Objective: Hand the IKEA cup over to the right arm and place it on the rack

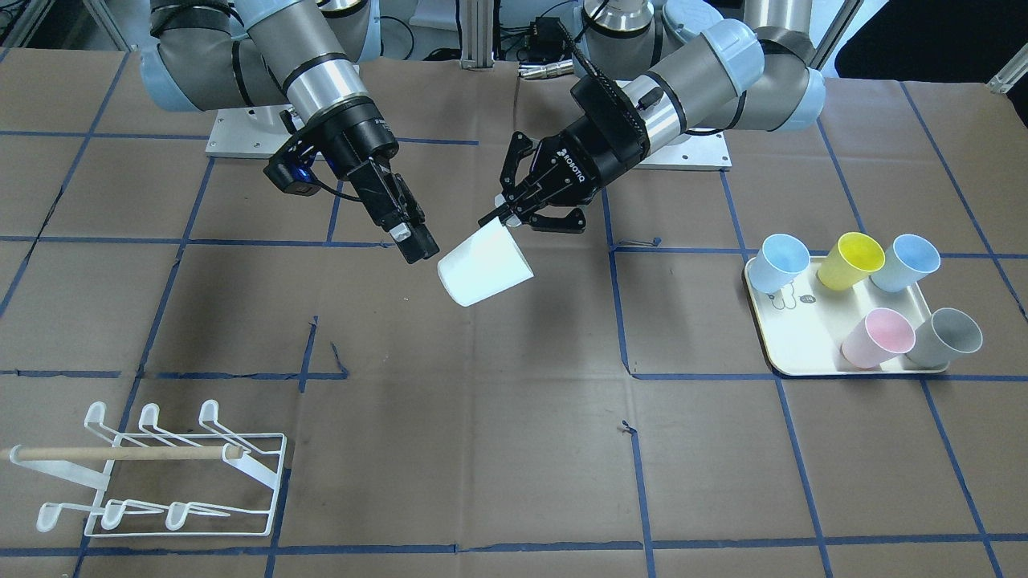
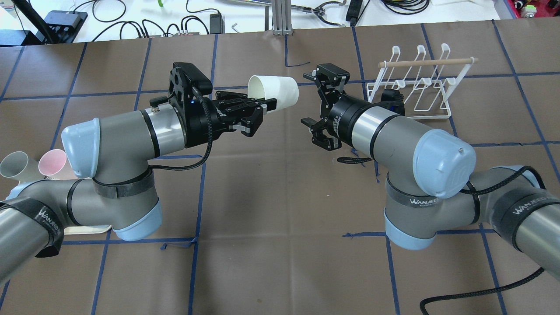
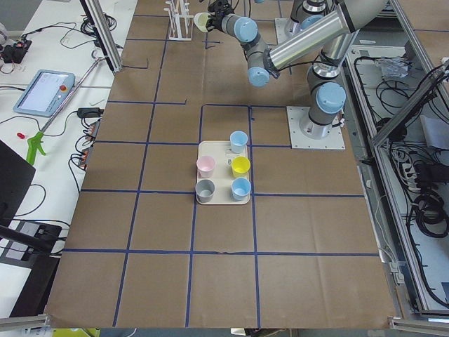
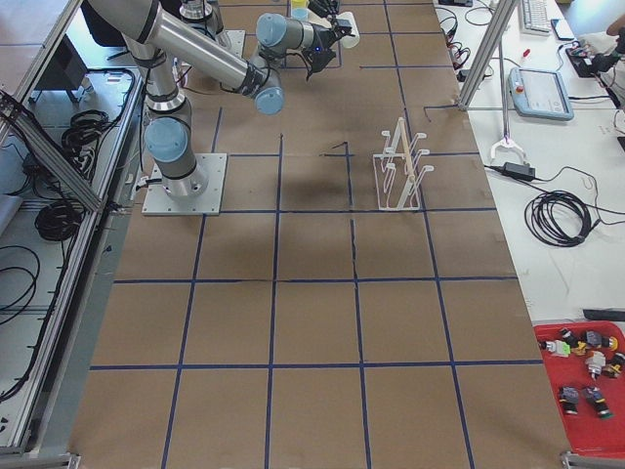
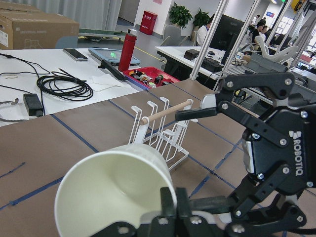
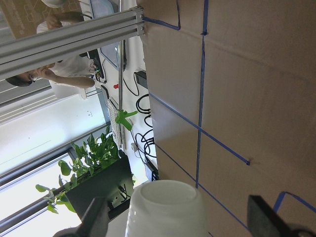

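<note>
A cream tray [image 1: 795, 333] on the table [image 1: 482, 449] holds a yellow cup [image 1: 851, 261], pink cup [image 1: 877, 337], grey cup [image 1: 948, 337] and two blue cups [image 1: 779, 263] [image 1: 906, 263].

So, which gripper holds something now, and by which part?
The left gripper pinches the cup at its rim. The right gripper is open and holds nothing.

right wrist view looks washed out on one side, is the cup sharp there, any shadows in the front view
Right wrist-mounted view: the window side at lower left is blown out, the white cup looks slightly soft, and the fingers at the bottom corners are dark and blurred. Exterior front-facing view: even light, only a soft shadow on the table under the cup.
</note>
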Action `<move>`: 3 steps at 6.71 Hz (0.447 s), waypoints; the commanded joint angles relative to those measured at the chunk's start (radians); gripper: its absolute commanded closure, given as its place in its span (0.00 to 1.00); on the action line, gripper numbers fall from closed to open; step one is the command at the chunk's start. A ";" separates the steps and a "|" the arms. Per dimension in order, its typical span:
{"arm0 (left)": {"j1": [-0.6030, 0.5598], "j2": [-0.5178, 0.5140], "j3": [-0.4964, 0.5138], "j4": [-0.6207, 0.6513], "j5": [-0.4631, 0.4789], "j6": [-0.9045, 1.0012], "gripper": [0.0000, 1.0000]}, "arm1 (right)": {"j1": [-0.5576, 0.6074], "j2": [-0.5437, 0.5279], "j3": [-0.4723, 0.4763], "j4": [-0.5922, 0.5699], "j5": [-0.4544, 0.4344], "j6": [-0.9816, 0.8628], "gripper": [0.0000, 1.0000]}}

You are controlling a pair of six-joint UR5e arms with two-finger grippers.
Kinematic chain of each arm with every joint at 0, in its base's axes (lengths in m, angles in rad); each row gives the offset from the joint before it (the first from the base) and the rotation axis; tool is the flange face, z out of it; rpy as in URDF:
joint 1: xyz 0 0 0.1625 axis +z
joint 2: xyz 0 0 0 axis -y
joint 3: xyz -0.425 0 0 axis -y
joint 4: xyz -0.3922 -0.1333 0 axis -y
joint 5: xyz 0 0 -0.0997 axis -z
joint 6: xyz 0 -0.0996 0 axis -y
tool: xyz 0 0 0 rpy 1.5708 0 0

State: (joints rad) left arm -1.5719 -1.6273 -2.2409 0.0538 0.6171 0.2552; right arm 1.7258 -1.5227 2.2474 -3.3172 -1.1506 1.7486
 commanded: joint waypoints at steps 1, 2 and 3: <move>0.000 0.000 -0.002 0.003 0.000 -0.005 1.00 | 0.005 0.009 -0.006 0.016 0.000 -0.004 0.00; 0.000 0.000 -0.002 0.003 0.000 -0.005 1.00 | 0.012 0.031 -0.024 0.016 0.002 -0.003 0.00; 0.000 0.000 -0.002 0.003 0.000 -0.005 1.00 | 0.032 0.062 -0.058 0.018 0.000 0.000 0.00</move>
State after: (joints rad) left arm -1.5723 -1.6275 -2.2426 0.0567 0.6167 0.2505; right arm 1.7406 -1.4908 2.2199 -3.3013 -1.1498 1.7463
